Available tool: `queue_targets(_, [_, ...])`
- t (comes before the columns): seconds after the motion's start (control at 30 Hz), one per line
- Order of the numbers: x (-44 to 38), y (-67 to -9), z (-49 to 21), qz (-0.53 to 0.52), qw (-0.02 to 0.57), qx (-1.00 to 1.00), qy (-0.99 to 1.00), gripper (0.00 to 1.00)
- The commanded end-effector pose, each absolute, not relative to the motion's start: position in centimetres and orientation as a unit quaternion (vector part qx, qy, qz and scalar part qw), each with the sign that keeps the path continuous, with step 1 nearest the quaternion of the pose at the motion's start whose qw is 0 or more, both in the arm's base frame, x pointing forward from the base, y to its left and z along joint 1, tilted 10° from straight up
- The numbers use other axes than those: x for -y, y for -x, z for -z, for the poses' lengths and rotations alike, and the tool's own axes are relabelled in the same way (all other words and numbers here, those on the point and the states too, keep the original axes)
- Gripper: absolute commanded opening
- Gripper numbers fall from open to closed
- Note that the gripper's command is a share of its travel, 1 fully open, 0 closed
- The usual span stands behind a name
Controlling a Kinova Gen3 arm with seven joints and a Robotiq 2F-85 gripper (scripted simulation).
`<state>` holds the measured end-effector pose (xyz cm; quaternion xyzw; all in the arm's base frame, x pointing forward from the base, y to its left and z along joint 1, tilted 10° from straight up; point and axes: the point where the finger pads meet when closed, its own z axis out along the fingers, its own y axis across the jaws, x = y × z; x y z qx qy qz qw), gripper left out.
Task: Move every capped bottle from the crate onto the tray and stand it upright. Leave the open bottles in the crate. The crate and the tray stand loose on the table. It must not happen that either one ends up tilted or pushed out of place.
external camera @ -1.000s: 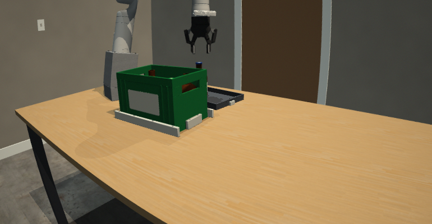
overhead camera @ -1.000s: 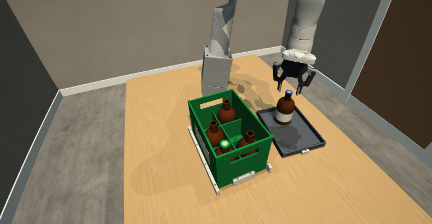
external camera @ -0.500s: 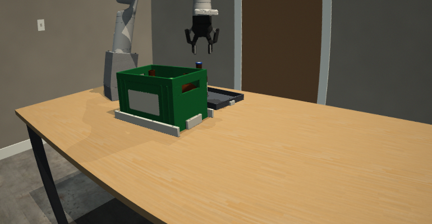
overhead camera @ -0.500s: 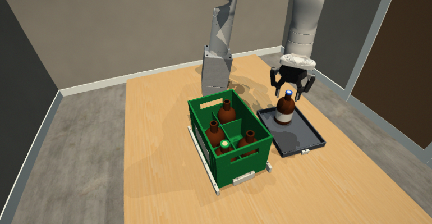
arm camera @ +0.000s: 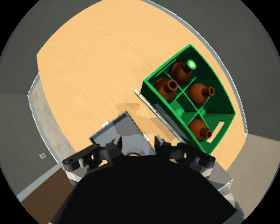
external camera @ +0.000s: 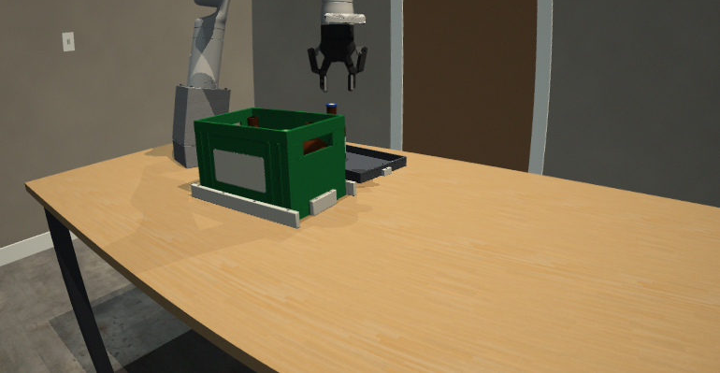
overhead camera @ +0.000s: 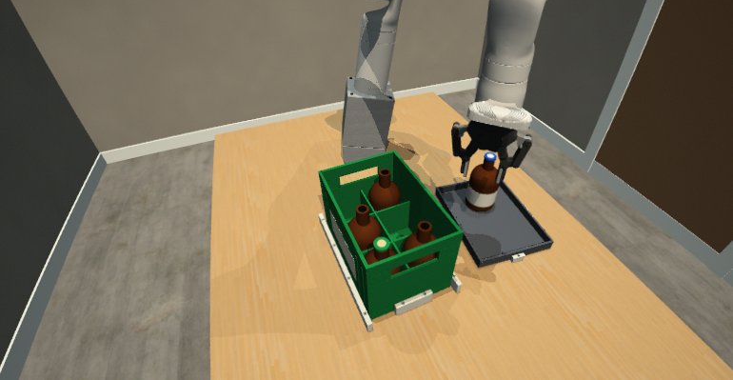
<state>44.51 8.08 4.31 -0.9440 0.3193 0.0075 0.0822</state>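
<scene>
A brown bottle with a blue cap [overhead camera: 484,179] [external camera: 331,110] stands upright on the dark tray [overhead camera: 513,228] [external camera: 375,163] [arm camera: 122,131], toward its back. My gripper [overhead camera: 482,177] [external camera: 338,90] [arm camera: 138,141] is open and empty, above that bottle's cap with a gap between. The green crate [overhead camera: 410,287] [external camera: 317,179] [arm camera: 152,94] holds a green-capped bottle [overhead camera: 381,244] [arm camera: 191,64] in a front corner cell. It also holds three open bottles [overhead camera: 385,194] [overhead camera: 363,230] [overhead camera: 422,245]. The crate wall hides the lower parts of its bottles.
A long pale rail [overhead camera: 344,270] [external camera: 241,205] runs along the crate's left side. A short pale block [overhead camera: 413,302] [external camera: 323,202] sits at its front. A small pale block [overhead camera: 518,257] sits at the tray's front edge. The grey robot pedestal [overhead camera: 366,126] [external camera: 185,123] stands behind the crate.
</scene>
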Motion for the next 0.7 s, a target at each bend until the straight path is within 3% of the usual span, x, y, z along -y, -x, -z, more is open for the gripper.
queue_targets(0.0, [-7.0, -45.2, -4.1, -0.008, 0.084, -0.327, 0.941, 0.60])
queue_targets(0.67, [-2.1, -47.5, -3.4, -0.008, 0.084, -0.328, 0.941, 0.60])
